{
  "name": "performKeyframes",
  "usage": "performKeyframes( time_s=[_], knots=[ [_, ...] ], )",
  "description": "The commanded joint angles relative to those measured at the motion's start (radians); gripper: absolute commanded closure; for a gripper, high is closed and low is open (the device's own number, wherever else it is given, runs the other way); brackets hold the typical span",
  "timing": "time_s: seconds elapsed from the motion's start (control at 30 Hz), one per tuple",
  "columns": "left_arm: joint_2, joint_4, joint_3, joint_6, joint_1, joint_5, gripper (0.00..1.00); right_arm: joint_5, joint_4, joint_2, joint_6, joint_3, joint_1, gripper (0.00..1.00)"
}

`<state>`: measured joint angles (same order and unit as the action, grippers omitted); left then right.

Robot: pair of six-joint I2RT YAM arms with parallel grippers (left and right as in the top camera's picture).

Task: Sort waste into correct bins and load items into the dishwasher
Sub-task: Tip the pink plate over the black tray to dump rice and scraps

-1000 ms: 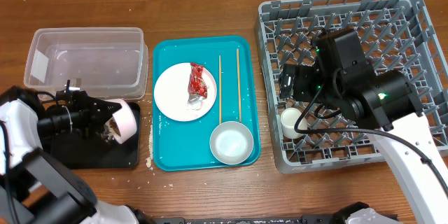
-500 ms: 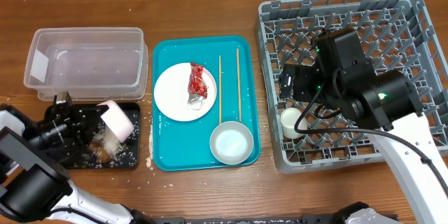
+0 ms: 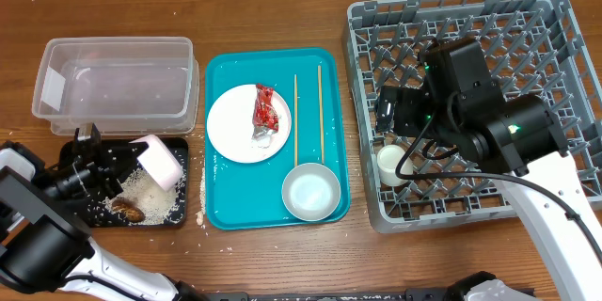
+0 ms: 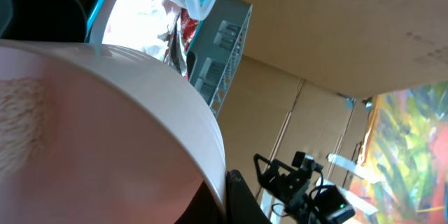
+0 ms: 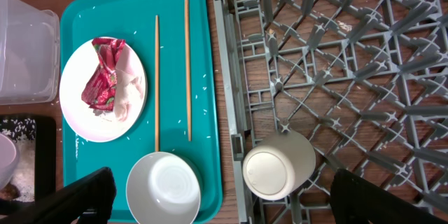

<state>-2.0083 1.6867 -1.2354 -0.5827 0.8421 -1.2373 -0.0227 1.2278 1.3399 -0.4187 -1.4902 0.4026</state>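
A robot test setup rather than a home kitchen: a wooden table backed by plain cardboard panels, with black camera gear on a stand beyond

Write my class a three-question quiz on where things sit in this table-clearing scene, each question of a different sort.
1. True or false: the white cup sits inside the grey dish rack.
2. What does the left gripper hold tipped over the black tray?
3. The red wrapper lies on: A) the plate; B) the white bowl; C) the clear tub.

Key: 1 true; 2 the pink bowl; 3 A.
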Motion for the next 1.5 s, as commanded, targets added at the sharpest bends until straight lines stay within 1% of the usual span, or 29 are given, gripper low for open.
performKeyframes(
  time_s=[0.0, 0.1, 0.13, 0.23, 0.3, 0.33, 0.37, 0.43, 0.47, 0.5, 0.53, 0.57, 0.6, 0.63, 0.7, 0.73, 0.8, 0.83, 0.87, 0.9, 0.97, 1.03, 1.1, 1.13, 1.17, 1.2, 1.23, 1.33, 1.47],
  knots=[
    [0.001, 0.005, -0.011, -0.086, -0.027, -0.008, 0.96, 0.003, -0.003, -0.008, 0.000, -0.014, 0.003, 0.00],
    [0.002, -0.014, -0.012, -0.098, -0.030, -0.010, 0.96, 0.003, -0.001, -0.008, 0.000, -0.014, 0.003, 0.00],
    [0.002, -0.036, -0.012, -0.084, -0.030, -0.008, 0.96, 0.003, 0.001, -0.008, 0.000, -0.015, 0.003, 0.00],
    [0.021, 0.005, -0.004, -0.003, -0.047, 0.010, 0.96, 0.003, 0.002, -0.008, 0.000, -0.014, 0.003, 0.00],
    [0.044, -0.028, -0.010, -0.103, -0.066, -0.019, 0.96, 0.003, 0.002, -0.008, 0.000, -0.014, 0.003, 0.00],
    [0.047, -0.051, -0.013, -0.072, -0.073, -0.004, 0.96, 0.003, 0.000, -0.008, 0.000, -0.014, 0.003, 0.00],
    [0.047, -0.018, -0.015, -0.031, -0.080, 0.011, 0.96, 0.003, -0.001, -0.008, 0.000, -0.014, 0.003, 0.00],
    [0.058, 0.006, -0.010, -0.035, -0.102, 0.016, 0.96, 0.002, -0.002, -0.008, 0.001, -0.014, 0.003, 0.00],
    [0.069, 0.002, -0.011, -0.084, -0.118, 0.014, 0.96, 0.002, -0.001, -0.008, 0.001, -0.014, 0.003, 0.00],
    [0.075, -0.009, -0.014, -0.116, -0.129, 0.007, 0.96, 0.002, 0.000, -0.008, 0.001, -0.014, 0.003, 0.00],
    [0.078, -0.050, -0.018, -0.111, -0.137, 0.006, 0.93, 0.002, 0.001, -0.008, 0.001, -0.014, 0.003, 0.00],
    [0.078, -0.109, -0.019, -0.012, -0.140, 0.012, 0.92, 0.002, 0.001, -0.008, 0.001, -0.014, 0.003, 0.00],
    [0.076, -0.114, -0.019, 0.057, -0.140, 0.013, 0.96, 0.002, 0.001, -0.008, 0.001, -0.014, 0.003, 0.00],
    [0.075, -0.090, -0.019, 0.092, -0.141, 0.011, 0.96, 0.002, 0.001, -0.008, 0.001, -0.014, 0.003, 0.00],
    [0.079, -0.058, -0.019, -0.011, -0.142, -0.051, 0.96, 0.002, 0.007, -0.008, 0.001, -0.014, 0.003, 0.00],
    [0.079, -0.097, -0.019, -0.015, -0.142, -0.065, 0.92, 0.002, 0.011, -0.008, 0.001, -0.014, 0.003, 0.00],
    [0.076, -0.087, -0.019, 0.097, -0.144, -0.053, 0.96, 0.002, 0.013, -0.008, 0.001, -0.014, 0.003, 0.00],
    [0.078, -0.056, -0.019, 0.065, -0.145, -0.066, 0.96, 0.002, 0.013, -0.008, 0.001, -0.014, 0.003, 0.00],
    [0.080, -0.043, -0.020, -0.009, -0.145, -0.094, 0.94, 0.002, 0.013, -0.008, 0.001, -0.014, 0.003, 0.00],
    [0.080, -0.049, -0.021, -0.039, -0.145, -0.098, 0.91, 0.002, 0.013, -0.008, 0.001, -0.014, 0.003, 0.00],
    [0.080, -0.047, -0.021, -0.027, -0.145, -0.080, 0.92, 0.002, 0.012, -0.008, 0.001, -0.014, 0.003, 0.00],
    [0.080, 0.007, -0.021, -0.051, -0.145, -0.072, 0.96, 0.002, 0.013, -0.008, 0.001, -0.014, 0.003, 0.00],
    [0.080, -0.029, -0.024, -0.083, -0.135, -0.079, 0.95, 0.002, 0.013, -0.008, 0.001, -0.014, 0.003, 0.00],
    [0.079, -0.075, -0.023, -0.036, -0.134, -0.087, 0.93, 0.002, 0.013, -0.008, 0.001, -0.014, 0.003, 0.00],
    [0.079, -0.093, -0.023, 0.074, -0.134, -0.083, 0.96, 0.002, 0.013, -0.008, 0.001, -0.014, 0.003, 0.00],
    [0.079, -0.064, -0.023, 0.123, -0.143, -0.085, 0.96, 0.002, 0.012, -0.008, 0.001, -0.014, 0.003, 0.00],
    [0.083, -0.009, -0.024, 0.084, -0.157, -0.101, 0.96, 0.002, 0.010, -0.008, 0.001, -0.014, 0.003, 0.00],
    [0.137, 0.005, -0.023, -0.009, -0.237, -0.078, 0.96, 0.002, 0.008, -0.008, 0.001, -0.014, 0.003, 0.00],
    [0.222, -0.004, -0.026, -0.023, -0.363, -0.057, 0.96, 0.002, 0.012, -0.008, 0.001, -0.014, 0.003, 0.00]
  ],
)
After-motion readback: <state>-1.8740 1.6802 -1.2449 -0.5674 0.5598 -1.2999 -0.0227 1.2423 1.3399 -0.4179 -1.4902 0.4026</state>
